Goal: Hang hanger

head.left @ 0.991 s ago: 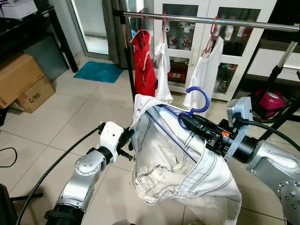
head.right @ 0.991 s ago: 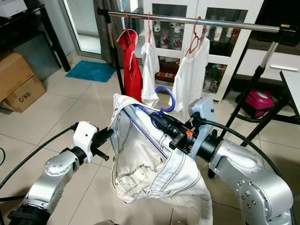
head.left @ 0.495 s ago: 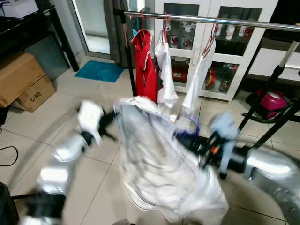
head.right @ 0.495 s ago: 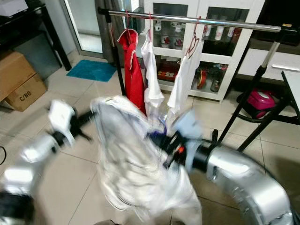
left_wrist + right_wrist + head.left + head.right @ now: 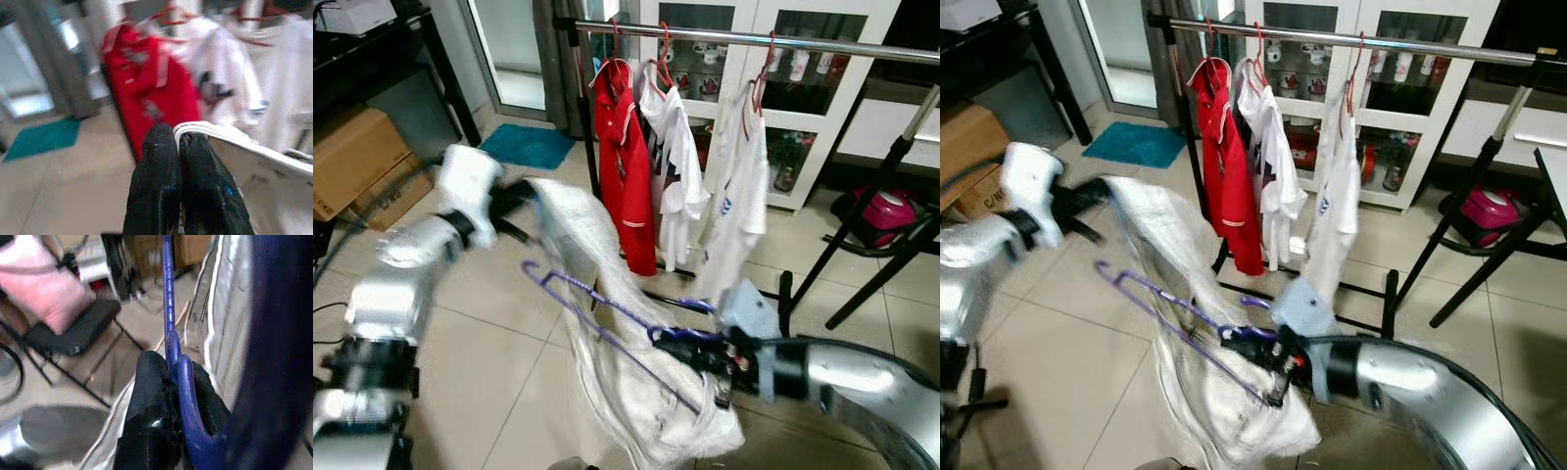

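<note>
A blue-purple hanger point(image 5: 595, 304) lies tilted inside a white garment point(image 5: 617, 401) that sags toward the floor. My right gripper point(image 5: 683, 345) is low at the centre, shut on the hanger near its hook; the right wrist view shows the black fingers point(image 5: 151, 387) pinching the blue hanger point(image 5: 169, 333). My left gripper point(image 5: 517, 200) is raised at the left, shut on the garment's upper edge; the left wrist view shows the white hem point(image 5: 220, 139) between its fingers point(image 5: 156, 181). The metal clothes rail point(image 5: 822, 44) runs across the top behind them.
A red top point(image 5: 622, 166) and two white shirts point(image 5: 677, 162) point(image 5: 739, 201) hang on the rail. Black rack legs point(image 5: 876, 279) stand at the right beside a pink object point(image 5: 873, 211). Cardboard boxes point(image 5: 352, 162) and a teal mat point(image 5: 524, 145) are at the left, a white cabinet point(image 5: 827, 108) behind.
My left arm has swung up and leftward, stretching the garment. My right gripper has dropped lower with the hanger, whose hook stood upright and now tilts sideways. The hanging clothes have swung.
</note>
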Robot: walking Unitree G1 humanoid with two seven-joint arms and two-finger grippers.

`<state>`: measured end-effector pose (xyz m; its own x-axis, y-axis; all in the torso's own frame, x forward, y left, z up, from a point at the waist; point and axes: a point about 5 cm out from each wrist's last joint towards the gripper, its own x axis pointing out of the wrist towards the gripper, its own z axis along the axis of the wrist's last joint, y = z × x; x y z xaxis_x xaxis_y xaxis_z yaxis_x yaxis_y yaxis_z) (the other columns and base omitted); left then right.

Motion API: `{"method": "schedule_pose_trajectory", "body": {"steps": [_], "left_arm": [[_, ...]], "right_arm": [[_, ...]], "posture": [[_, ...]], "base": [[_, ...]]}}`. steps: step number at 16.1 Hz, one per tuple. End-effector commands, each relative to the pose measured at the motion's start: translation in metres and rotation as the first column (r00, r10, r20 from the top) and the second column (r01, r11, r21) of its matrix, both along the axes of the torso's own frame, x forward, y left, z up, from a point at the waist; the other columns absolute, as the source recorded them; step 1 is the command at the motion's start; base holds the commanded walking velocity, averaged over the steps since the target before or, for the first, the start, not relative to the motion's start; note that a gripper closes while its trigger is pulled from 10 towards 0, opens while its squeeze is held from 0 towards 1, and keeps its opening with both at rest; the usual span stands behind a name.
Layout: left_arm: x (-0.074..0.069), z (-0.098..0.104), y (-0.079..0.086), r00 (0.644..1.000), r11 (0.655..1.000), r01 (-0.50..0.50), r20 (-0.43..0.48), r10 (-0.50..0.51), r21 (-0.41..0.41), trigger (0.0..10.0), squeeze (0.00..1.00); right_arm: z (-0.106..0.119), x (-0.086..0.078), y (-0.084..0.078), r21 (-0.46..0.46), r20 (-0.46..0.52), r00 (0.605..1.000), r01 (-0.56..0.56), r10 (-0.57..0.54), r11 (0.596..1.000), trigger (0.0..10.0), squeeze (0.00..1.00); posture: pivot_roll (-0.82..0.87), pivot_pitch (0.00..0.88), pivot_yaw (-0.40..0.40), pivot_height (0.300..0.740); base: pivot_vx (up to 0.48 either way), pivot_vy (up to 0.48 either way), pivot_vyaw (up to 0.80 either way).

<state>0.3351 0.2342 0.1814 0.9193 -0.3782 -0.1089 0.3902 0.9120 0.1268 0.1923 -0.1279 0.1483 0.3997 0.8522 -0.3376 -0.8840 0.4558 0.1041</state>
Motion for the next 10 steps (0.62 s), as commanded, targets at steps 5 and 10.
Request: {"method": "schedule_pose_trajectory", "body": {"steps": [5, 10], "left_arm": [[0.002, -0.04, 0.021, 0.979, 0.971, -0.174, -0.134, 0.152, -0.166, 0.0, 0.0], [-0.032, -0.054, -0.069, 0.912, 0.928, 0.34, -0.187, -0.365, -0.152, 0.0, 0.0]], "right_arm": [[0.029, 0.016, -0.008, 0.292, 0.06, 0.983, 0.147, -0.171, 0.945, 0.0, 0.0], [0.031, 0.075, -0.031, 0.481, -0.063, 0.672, 0.668, -0.737, 0.568, 0.0, 0.0]], "posture": [[-0.09, 0.012, 0.127, 0.74], [-0.11, 0.0, 0.136, 0.74]], "base": [[0.0, 0.0, 0.0], [0.0, 0.0, 0.0]]}}
